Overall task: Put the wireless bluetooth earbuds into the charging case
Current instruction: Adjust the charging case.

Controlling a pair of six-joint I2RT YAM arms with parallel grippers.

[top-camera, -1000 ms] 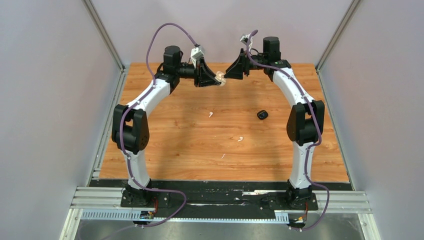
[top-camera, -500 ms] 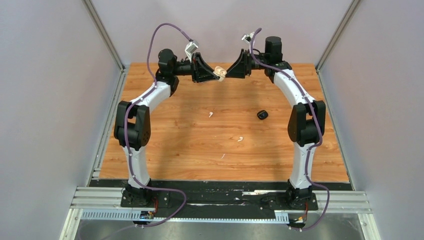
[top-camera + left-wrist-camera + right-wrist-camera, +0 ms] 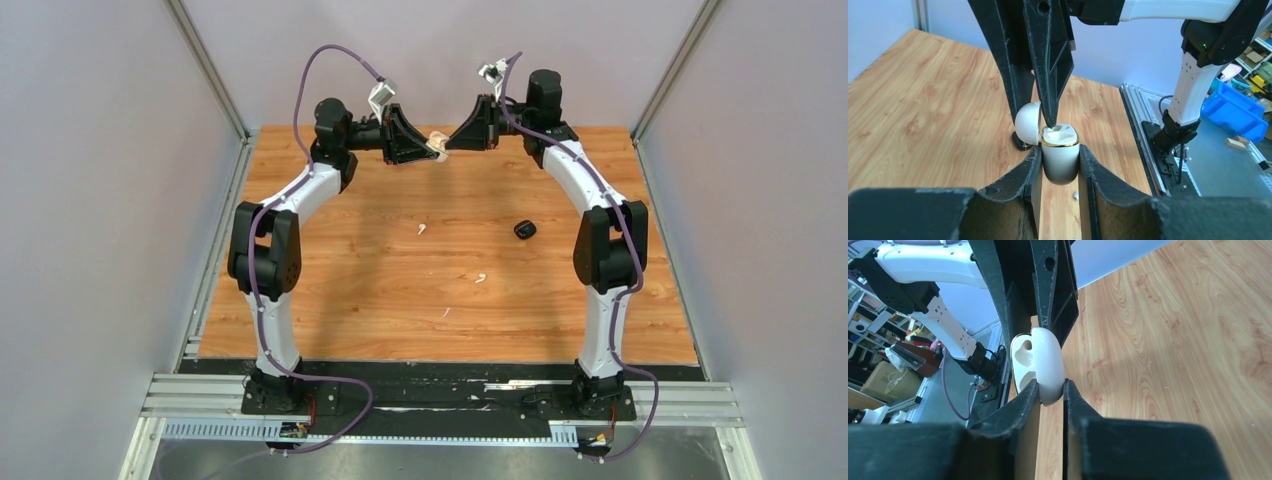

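The white charging case (image 3: pixel 439 149) with its gold rim hangs above the far middle of the table. My left gripper (image 3: pixel 1059 152) is shut on the case body (image 3: pixel 1060 165). The hinged lid (image 3: pixel 1027 123) stands open toward the back, and the moulded wells (image 3: pixel 1062 135) show no bud inside. From the opposite side my right gripper (image 3: pixel 1050 385) is shut on the lid (image 3: pixel 1048 362). Two white earbuds (image 3: pixel 421 229) (image 3: pixel 480 278) lie loose on the wood in the middle of the table. One shows under the case (image 3: pixel 1076 196).
A small black oval object (image 3: pixel 525 230) lies right of centre; in the left wrist view it (image 3: pixel 1020 144) shows behind the lid. A tiny white fleck (image 3: pixel 445 312) sits nearer the front. Grey walls close in the table on both sides.
The right gripper has closed from wide open onto the lid. The left wrist turned and lifted the case slightly, and both grippers shifted a little toward the back.
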